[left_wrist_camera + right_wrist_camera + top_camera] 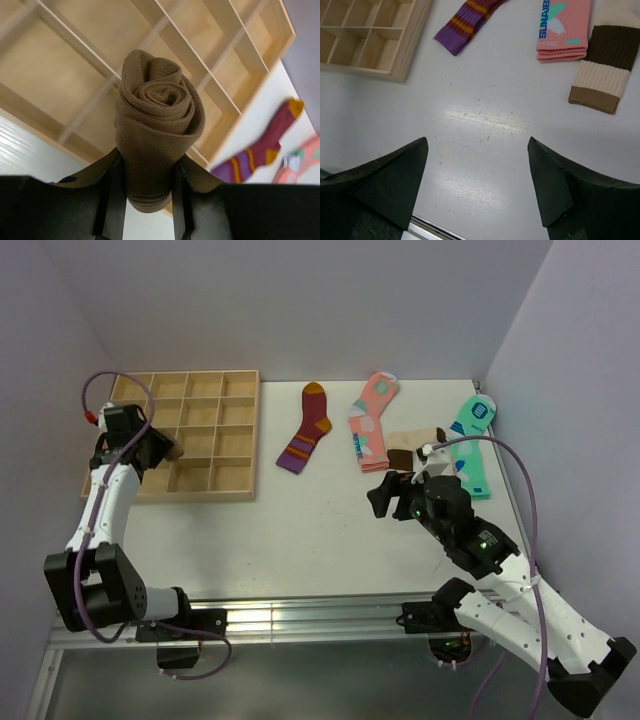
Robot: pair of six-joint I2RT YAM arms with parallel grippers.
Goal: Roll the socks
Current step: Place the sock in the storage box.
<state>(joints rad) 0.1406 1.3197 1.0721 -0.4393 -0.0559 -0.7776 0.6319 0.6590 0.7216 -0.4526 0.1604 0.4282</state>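
Observation:
A plain brown sock (157,130), rolled into a tight spiral, is clamped between the fingers of my left gripper (146,172). It hangs over the compartments of the wooden tray (165,45). In the top view the left gripper (160,452) is at the tray's (240,492) left side with the brown roll (176,452) poking out. The beige sock (410,444) with dark brown band lies flat at the right, its cuff (602,65) in the right wrist view. My right gripper (477,145) is open over bare table, near that sock, with nothing between its fingers (385,495).
A maroon striped sock (308,430) (465,22) lies right of the tray. A pink patterned sock (373,422) (562,27) and a mint-green one (473,445) flank the beige sock. Walls close in the table's back and sides; a metal rail (300,620) runs along the near edge.

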